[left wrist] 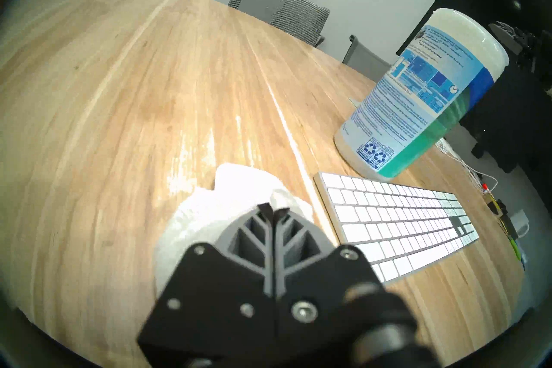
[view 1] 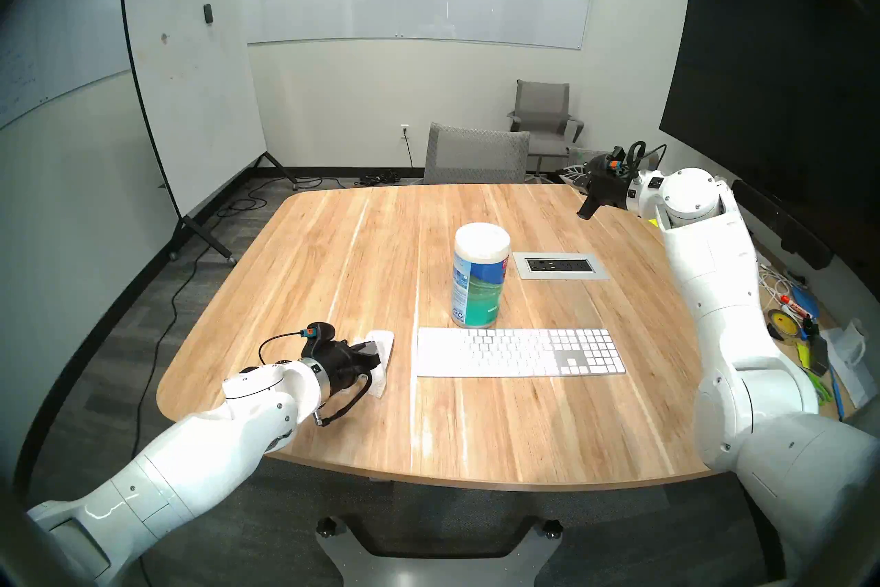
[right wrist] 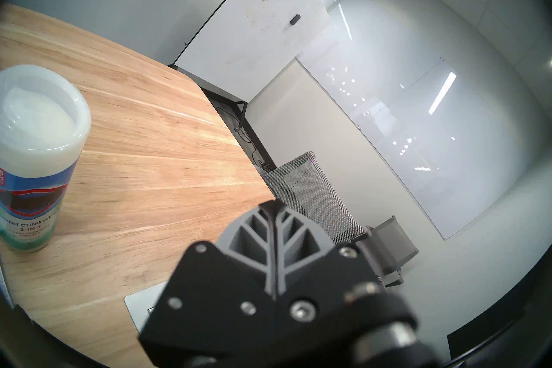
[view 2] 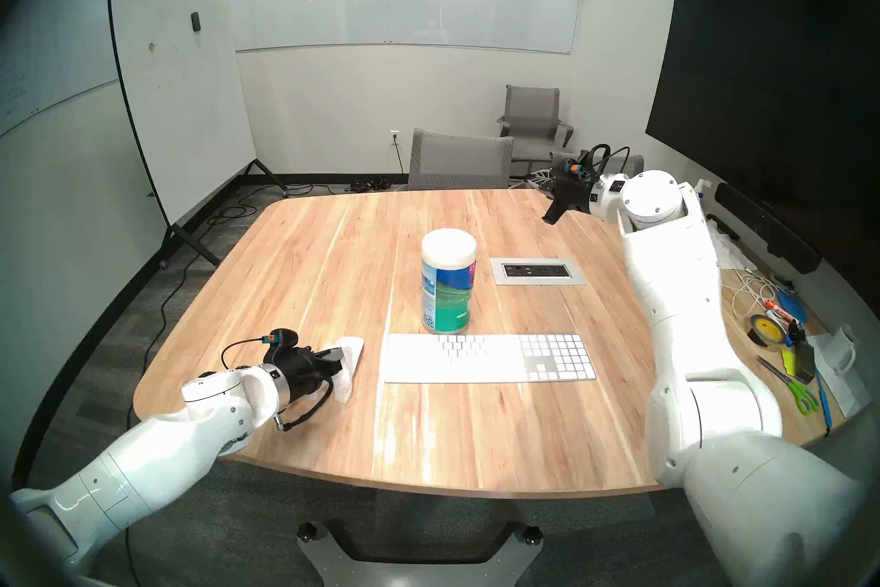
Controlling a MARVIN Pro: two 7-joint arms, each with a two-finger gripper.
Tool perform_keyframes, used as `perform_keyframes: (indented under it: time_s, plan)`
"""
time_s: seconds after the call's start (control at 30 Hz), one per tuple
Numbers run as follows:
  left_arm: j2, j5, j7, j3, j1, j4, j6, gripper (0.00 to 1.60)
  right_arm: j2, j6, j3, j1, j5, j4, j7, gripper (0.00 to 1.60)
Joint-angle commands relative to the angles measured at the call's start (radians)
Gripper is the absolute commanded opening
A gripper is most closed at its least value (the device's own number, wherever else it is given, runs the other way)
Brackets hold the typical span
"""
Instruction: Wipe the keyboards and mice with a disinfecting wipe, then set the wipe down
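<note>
My left jaws (view 1: 376, 350) are pressed together, pinching the wipe (view 1: 383, 362). The white sheet hangs bunched around and below the tips, low over the wooden surface (view 1: 476, 419) near its left side; whether it touches the wood I cannot tell. In the left wrist view the wipe (left wrist: 209, 209) bulges out past both fingers (left wrist: 264, 209).

The keyboard (view 1: 521, 352) lies flat, just right of the wipe, apart from it, long edge running left to right, number pad at the right end. The canister (view 1: 480, 276) stands upright just beyond the keyboard's far edge, white lid on, blue-green label. A power outlet plate (view 1: 561, 265) sits flush in the surface right of the canister.

My right jaws (view 1: 585, 210) are pressed together on nothing, held high over the far right corner of the surface, well apart from everything. The mouse shows in no view; it may be under the wipe, cannot tell.

A grey chair (view 1: 476, 157) stands at the far edge.
</note>
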Motion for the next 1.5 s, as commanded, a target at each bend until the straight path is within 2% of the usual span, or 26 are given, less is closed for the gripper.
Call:
perform_keyframes:
  time_s: [0.0,0.53,0.83,1.1,1.47]
  plan:
    - [-0.009,-0.003,-0.022,-0.007,0.002,0.007,-0.026,0.00,-0.002,0.002,0.002,0.026,0.003,-0.019,-0.001,0.00]
    - [0.015,-0.027,-0.053,-0.055,-0.073,0.056,-0.009,0.00,-0.002,0.001,0.002,0.026,0.003,-0.018,-0.002,0.00]
    - [0.002,-0.005,-0.051,-0.010,-0.115,0.052,0.054,0.00,-0.002,0.001,0.002,0.026,0.003,-0.019,-0.001,0.00]
    - [-0.057,0.036,-0.062,0.059,-0.131,0.124,0.046,0.00,-0.002,0.001,0.002,0.026,0.003,-0.019,-0.001,0.00]
    - [-0.103,0.063,-0.109,0.092,-0.180,0.213,0.019,0.00,-0.002,0.002,0.002,0.026,0.003,-0.019,-0.001,0.00]
